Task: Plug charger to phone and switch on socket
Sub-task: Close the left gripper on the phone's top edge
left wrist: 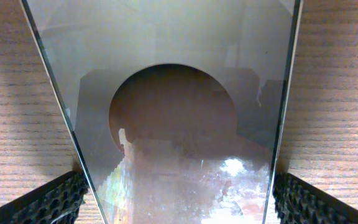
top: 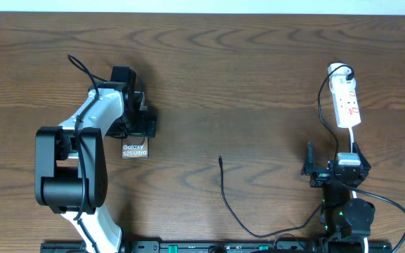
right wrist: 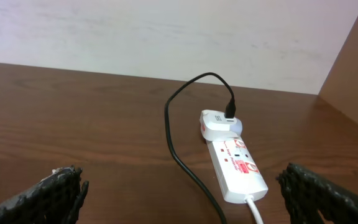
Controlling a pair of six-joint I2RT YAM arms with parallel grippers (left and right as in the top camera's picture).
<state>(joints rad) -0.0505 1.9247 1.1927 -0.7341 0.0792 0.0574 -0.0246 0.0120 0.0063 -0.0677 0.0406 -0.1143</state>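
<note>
The phone [top: 135,149] lies flat on the wooden table, its "Galaxy" lettering showing below my left gripper [top: 138,133]. In the left wrist view the phone [left wrist: 179,124] fills the space between the fingers, and my left gripper [left wrist: 179,205] is open, not gripping it. The white socket [top: 346,104] lies at the far right. The charger cable [top: 225,197] runs from an adapter on it to a free connector tip [top: 220,159] at mid-table. My right gripper [top: 333,163] is open and empty, just short of the socket [right wrist: 235,163]. The cable [right wrist: 179,155] shows in the right wrist view between the fingers of that gripper [right wrist: 182,199].
A white adapter [right wrist: 217,123] sits plugged in at the socket's far end. The socket's white cord [right wrist: 253,208] leads back toward the right arm. Both arm bases stand at the table's front edge.
</note>
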